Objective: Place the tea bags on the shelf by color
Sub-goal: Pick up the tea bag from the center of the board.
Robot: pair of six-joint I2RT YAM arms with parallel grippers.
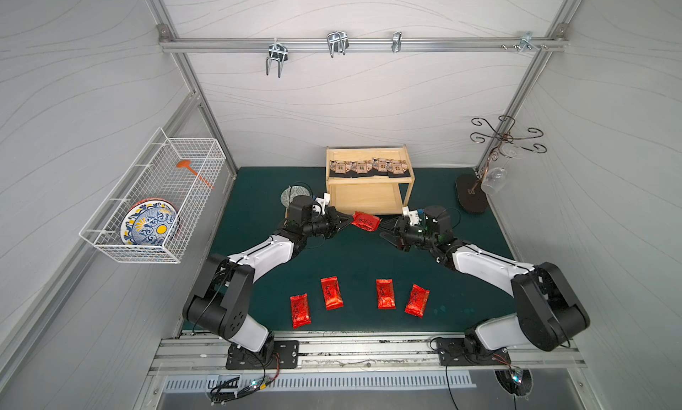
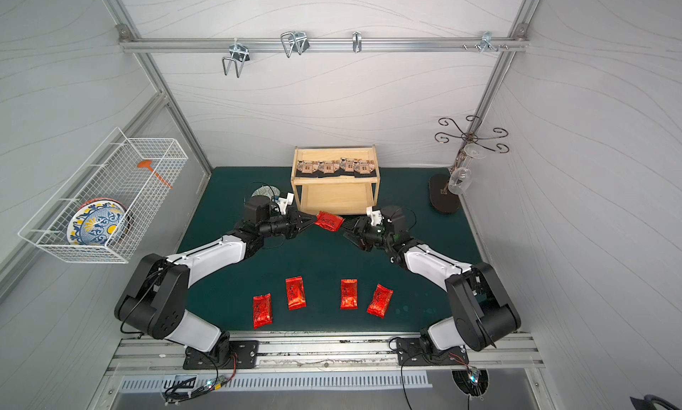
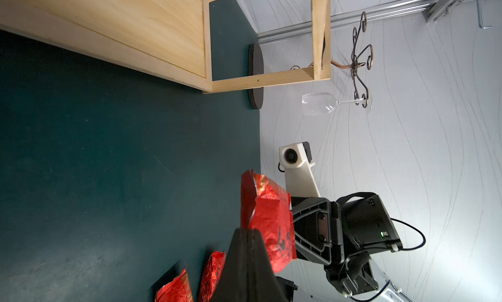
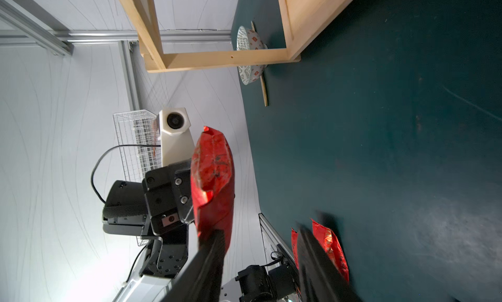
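Note:
A red tea bag (image 1: 365,220) (image 2: 328,220) hangs in the air just in front of the shelf (image 1: 369,180) (image 2: 334,181). My left gripper (image 1: 348,219) (image 3: 247,230) is shut on one end of it. My right gripper (image 1: 383,231) (image 4: 259,232) stands open at the other end. In the right wrist view the red tea bag (image 4: 213,178) overlaps one finger and is not between the jaws. Several beige tea bags (image 1: 369,166) line the shelf's upper tier. Several red tea bags (image 1: 331,293) (image 1: 385,294) lie on the mat near the front.
A white wire basket (image 1: 147,205) with a patterned plate hangs on the left wall. A small bowl (image 1: 291,196) sits behind my left wrist. A glass stand (image 1: 472,194) with a wine glass (image 1: 492,181) occupies the back right corner.

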